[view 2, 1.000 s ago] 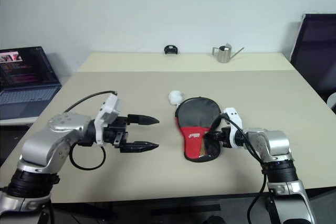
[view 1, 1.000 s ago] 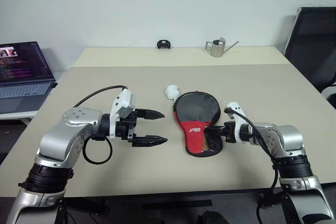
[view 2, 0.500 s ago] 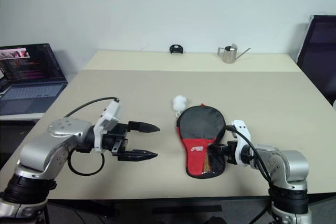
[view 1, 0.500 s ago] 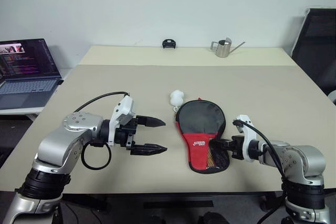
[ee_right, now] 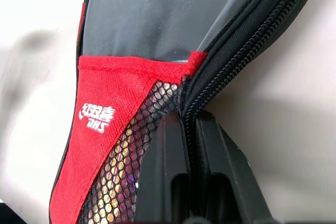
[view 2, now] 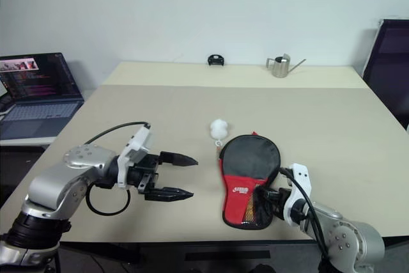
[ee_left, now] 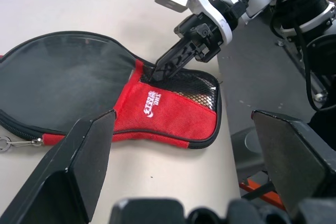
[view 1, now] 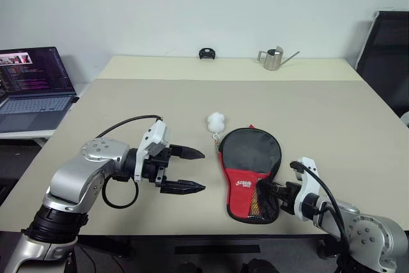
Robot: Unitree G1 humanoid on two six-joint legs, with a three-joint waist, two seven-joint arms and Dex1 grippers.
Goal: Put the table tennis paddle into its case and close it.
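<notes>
The case (view 1: 249, 158), black fabric with a red lower panel and a mesh pocket, lies flat on the table, its white ball (view 1: 215, 120) on a cord just beyond it. My right gripper (view 1: 263, 188) is shut on the case's zipper rim beside the mesh pocket; the right wrist view shows its fingers (ee_right: 168, 177) pinching that edge. To the case's left my left gripper (view 1: 202, 171) hovers open and points at it, holding nothing. Its wrist view shows the case (ee_left: 63, 82) and the right gripper (ee_left: 155, 74). The table tennis paddle is hidden.
An open laptop (view 1: 32, 81) stands at the far left. A metal watering can (view 1: 273, 58) and a small black object (view 1: 205, 53) sit at the table's back edge. A black chair (view 1: 390, 49) is at the right. The case's lower end lies near the table's front edge.
The head camera has shifted. My right gripper, still shut on the case's rim, has drawn back toward the table's near edge and rolled. The left gripper has kept its place.
</notes>
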